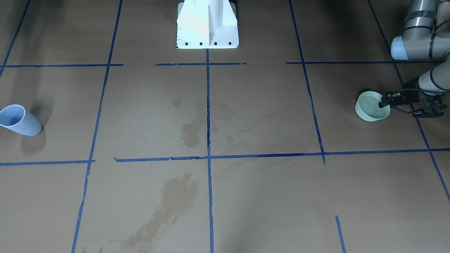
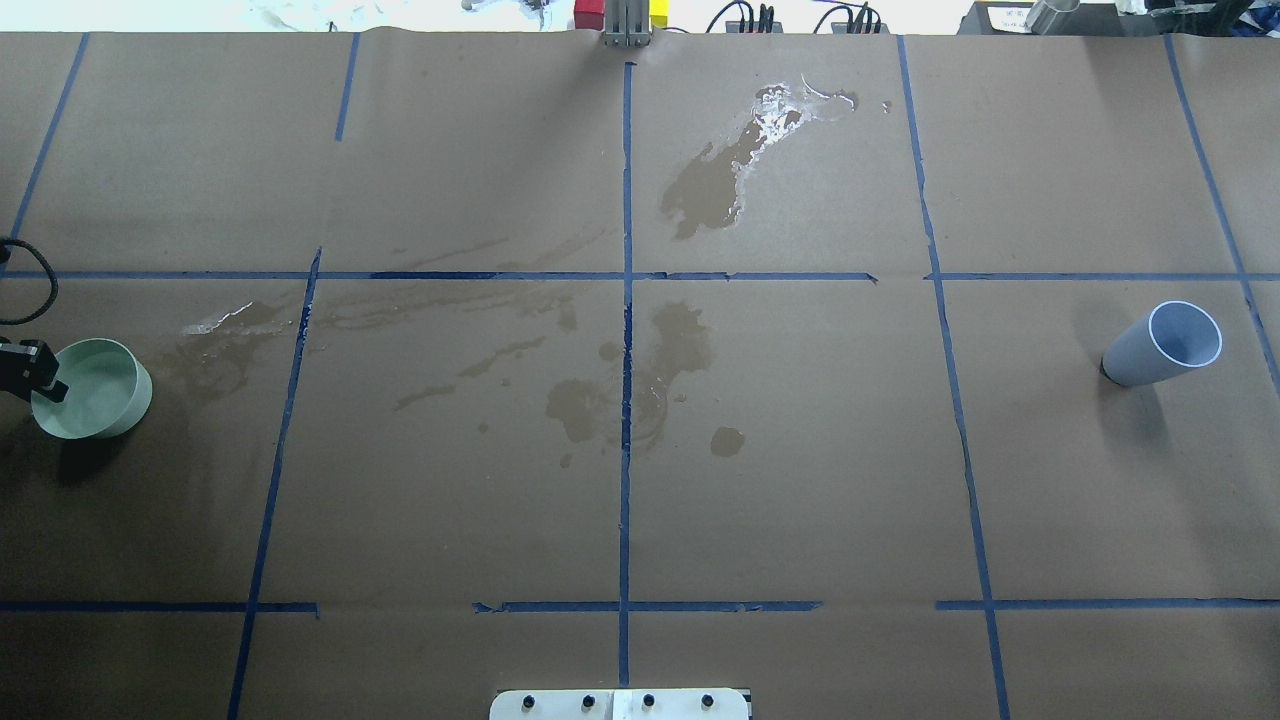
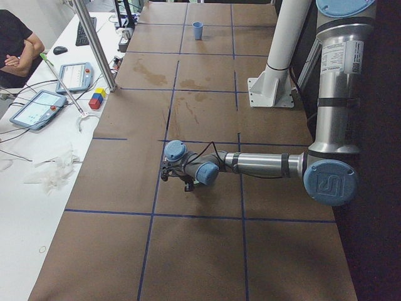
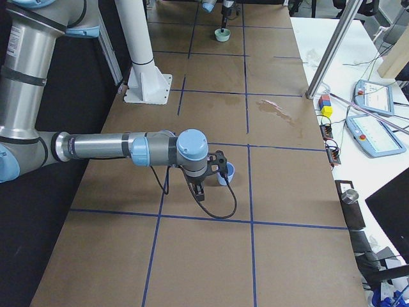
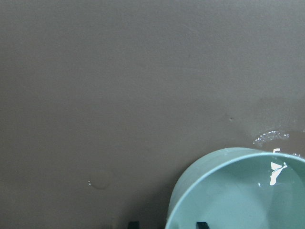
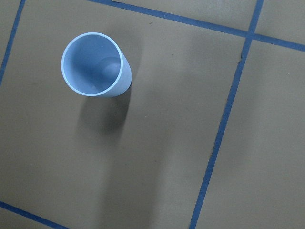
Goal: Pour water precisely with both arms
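A pale green bowl (image 2: 100, 385) stands at the table's left end and holds water (image 5: 274, 171) that shows as pale glints. My left gripper (image 2: 45, 380) is at its rim. In the left wrist view the two fingertips (image 5: 200, 224) stand apart, one outside and one inside the bowl wall (image 5: 190, 191), not touching it, so it is open. The bowl also shows in the front view (image 1: 371, 109). A light-blue cup (image 2: 1165, 345) stands upright at the right end. My right gripper (image 4: 196, 183) hovers beside the cup (image 4: 229, 173); it is wide open.
Wet stains and puddles (image 2: 715, 180) (image 2: 230, 325) mark the brown paper around the middle (image 2: 590, 400) and near the bowl. The white pedestal (image 1: 207, 26) stands at the robot's edge. Tablets and coloured blocks (image 3: 96, 99) lie on the side table.
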`<state>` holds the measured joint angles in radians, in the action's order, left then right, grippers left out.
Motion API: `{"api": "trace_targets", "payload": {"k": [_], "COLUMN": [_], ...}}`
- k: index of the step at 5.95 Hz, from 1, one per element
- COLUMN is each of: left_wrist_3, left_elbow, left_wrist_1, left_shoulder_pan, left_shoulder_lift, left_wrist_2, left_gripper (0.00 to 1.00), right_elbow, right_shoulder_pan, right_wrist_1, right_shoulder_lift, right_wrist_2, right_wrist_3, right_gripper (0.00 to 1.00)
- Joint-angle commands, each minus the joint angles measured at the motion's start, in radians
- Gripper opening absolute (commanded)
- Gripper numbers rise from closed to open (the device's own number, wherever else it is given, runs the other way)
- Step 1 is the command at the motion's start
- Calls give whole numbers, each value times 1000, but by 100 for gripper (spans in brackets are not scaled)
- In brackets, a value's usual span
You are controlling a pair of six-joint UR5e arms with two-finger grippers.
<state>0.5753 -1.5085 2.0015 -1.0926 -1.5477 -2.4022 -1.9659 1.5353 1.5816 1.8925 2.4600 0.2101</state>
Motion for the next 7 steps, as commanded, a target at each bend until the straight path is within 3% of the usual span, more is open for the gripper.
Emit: {"api": "trace_targets", "payload": {"k": [1,5,7], "left_wrist_3": [11,136,315], "left_elbow": [-5,-87,-99], "left_wrist_1": [0,-10,-13], "left_shoulder_pan": [-1,0,141], "left_shoulder_lift": [-15,-121,-265], "left_wrist_2": [-2,-14,-29], "left_gripper": [0,0,0], "right_elbow": [-1,-1,-1], "right_shoulder_pan": [-1,-7,-7], "right_wrist_1": [-6,-6,-8], "right_shoulder_lift": [-1,0,-1], "right_wrist_2": [0,0,0], "right_wrist_3": [-2,-8,-6], "right_gripper": [100,100,100]}}
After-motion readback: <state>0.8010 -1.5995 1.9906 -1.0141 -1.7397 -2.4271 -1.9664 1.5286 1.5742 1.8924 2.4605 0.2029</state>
